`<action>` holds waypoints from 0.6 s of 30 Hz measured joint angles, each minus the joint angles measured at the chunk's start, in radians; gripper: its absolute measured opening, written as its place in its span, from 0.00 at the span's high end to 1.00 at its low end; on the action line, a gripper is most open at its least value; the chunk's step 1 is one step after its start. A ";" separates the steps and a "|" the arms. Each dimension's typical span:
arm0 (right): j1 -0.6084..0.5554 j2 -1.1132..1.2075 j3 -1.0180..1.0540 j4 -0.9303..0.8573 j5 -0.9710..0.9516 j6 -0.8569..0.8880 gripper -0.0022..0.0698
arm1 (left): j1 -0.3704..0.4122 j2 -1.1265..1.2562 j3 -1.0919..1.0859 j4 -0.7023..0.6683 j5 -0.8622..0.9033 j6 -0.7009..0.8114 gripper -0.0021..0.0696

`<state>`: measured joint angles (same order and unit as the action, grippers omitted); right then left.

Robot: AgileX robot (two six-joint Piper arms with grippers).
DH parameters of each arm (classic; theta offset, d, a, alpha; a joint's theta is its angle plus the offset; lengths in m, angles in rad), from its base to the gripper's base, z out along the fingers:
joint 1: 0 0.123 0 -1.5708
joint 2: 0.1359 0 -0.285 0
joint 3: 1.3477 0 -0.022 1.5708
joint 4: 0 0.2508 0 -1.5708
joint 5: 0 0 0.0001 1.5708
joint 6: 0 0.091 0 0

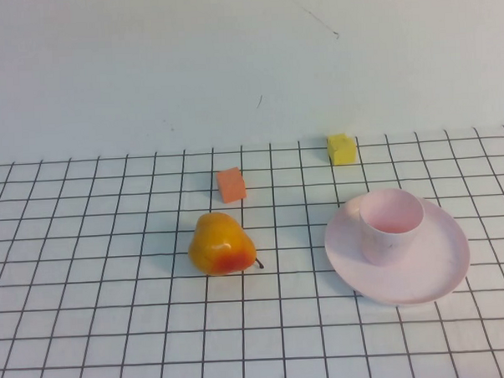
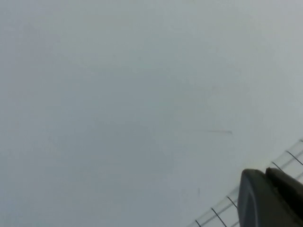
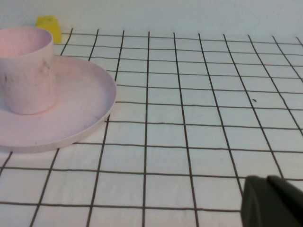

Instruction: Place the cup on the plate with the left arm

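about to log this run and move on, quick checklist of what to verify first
1. Cup on the plate: ok, it stands upright on it, open end up, toward the plate's far left part.
2. Cup free of any gripper: ok, nothing touches it in the high view.
3. Left gripper clear of the scene: ok, its camera faces the wall, with only a corner of the grid mat showing; fingers shut on nothing.
4. Right gripper parked: ok, low over the mat beside the plate, apart from it; fingers shut on nothing.
5. Pear, orange block, yellow block off the plate: ok.
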<state>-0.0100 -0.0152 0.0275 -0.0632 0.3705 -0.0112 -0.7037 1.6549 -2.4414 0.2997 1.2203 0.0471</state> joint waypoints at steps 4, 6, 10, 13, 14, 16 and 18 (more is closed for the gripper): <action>0.000 0.000 0.000 0.000 0.000 0.000 0.97 | 0.000 -0.163 0.121 0.116 -0.062 -0.071 0.97; 0.000 0.000 0.000 0.000 0.000 0.000 0.97 | 0.000 -0.238 0.202 0.176 -0.087 -0.104 0.97; 0.000 0.000 0.000 0.000 0.000 0.000 0.97 | 0.000 -0.363 0.411 0.233 -0.125 -0.176 0.97; 0.000 0.000 0.000 0.000 0.000 0.000 0.97 | 0.000 -0.441 0.606 0.235 -0.189 -0.242 0.97; 0.000 0.000 0.000 0.000 0.000 0.000 0.97 | 0.000 -0.461 0.662 0.231 -0.218 -0.281 0.97; 0.000 0.000 0.000 0.000 0.000 0.000 0.97 | 0.000 -0.515 0.804 0.231 -0.306 -0.364 0.97; 0.000 0.000 0.000 0.000 0.000 0.000 0.97 | 0.000 -0.563 0.932 0.231 -0.415 -0.432 0.97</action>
<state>-0.0100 -0.0152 0.0275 -0.0632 0.3705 -0.0112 -0.7037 1.0920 -1.5093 0.5304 0.8057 -0.3854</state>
